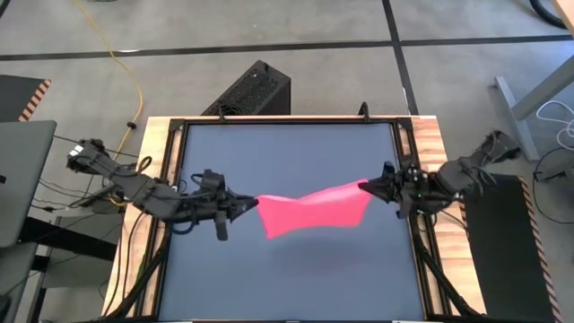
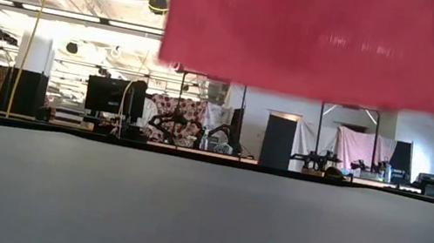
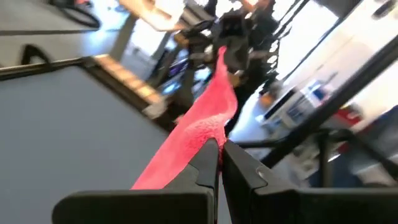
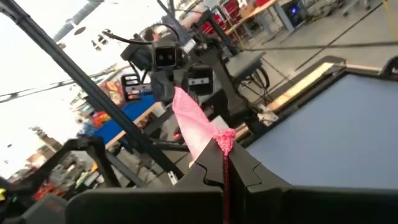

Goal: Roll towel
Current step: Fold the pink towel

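Note:
The pink towel (image 1: 314, 208) hangs in the air between my two grippers, stretched across the middle of the dark grey table (image 1: 287, 278). My left gripper (image 1: 254, 205) is shut on its left end and my right gripper (image 1: 363, 187) on its right end. Both point level toward each other. In the low view the towel (image 2: 302, 34) hangs as a flat sheet, its lower edge well above the tabletop (image 2: 200, 225). My left gripper pinches the towel's left corner (image 3: 206, 132) between its two fingers (image 3: 208, 163), coming in level from the table's left. The cloth runs away from it, lifted clear of the table. Whether it grips one layer or more I cannot tell. My right gripper pinches the towel's right corner (image 4: 224, 139) between its two fingers (image 4: 211, 165), level from the table's right. A bunched bit of cloth sticks out at the fingertips. The towel stretches away toward the other arm, clear of the table.
A wooden frame (image 1: 430, 144) borders the table. A black box (image 1: 256, 90) stands on the floor beyond the far edge, with a yellow cable (image 1: 134, 81) near it. Desks and screens fill the room behind (image 2: 115, 96). Bare tabletop lies under and around the towel.

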Controlling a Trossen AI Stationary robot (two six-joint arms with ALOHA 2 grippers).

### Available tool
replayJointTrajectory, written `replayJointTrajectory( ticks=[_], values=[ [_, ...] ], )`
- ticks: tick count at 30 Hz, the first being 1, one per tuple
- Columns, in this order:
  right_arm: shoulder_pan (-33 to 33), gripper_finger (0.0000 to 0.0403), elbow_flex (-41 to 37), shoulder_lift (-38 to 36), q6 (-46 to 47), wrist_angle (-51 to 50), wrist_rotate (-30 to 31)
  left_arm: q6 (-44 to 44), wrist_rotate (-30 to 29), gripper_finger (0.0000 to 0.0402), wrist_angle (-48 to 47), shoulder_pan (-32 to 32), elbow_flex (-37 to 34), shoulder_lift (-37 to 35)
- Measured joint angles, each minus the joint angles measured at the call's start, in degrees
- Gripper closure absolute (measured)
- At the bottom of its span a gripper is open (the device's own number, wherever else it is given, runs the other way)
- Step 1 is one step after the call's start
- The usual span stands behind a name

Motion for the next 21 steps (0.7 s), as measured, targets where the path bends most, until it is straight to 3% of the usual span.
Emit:
replayJointTrajectory(
  ticks=[5, 11, 14, 18, 21],
  values=[
    [8.71, 0.0390, 2.86, 8.65, 1.01, -0.15, 7.86, -5.67, -1.88, 0.0401, -0.59, -4.04, 0.00, 0.79],
    [14.25, 0.0390, 2.67, 16.10, 11.64, -1.10, 15.61, -21.11, -2.22, 0.0401, -7.89, -8.99, 0.00, 5.70],
    [17.24, 0.0386, 2.75, 17.98, 16.40, -0.90, 18.95, -25.01, -5.93, 0.0401, -9.62, -11.37, -0.02, 6.45],
    [19.06, 0.0386, 2.75, 20.57, 18.36, -1.24, 22.48, -28.84, -11.16, 0.0401, -15.32, -13.41, -0.02, 6.25],
    [18.87, 0.0386, 2.73, 21.74, 19.44, -3.21, 23.20, -34.25, -11.76, 0.0401, -20.69, -13.77, -0.02, 6.30]
  ],
)
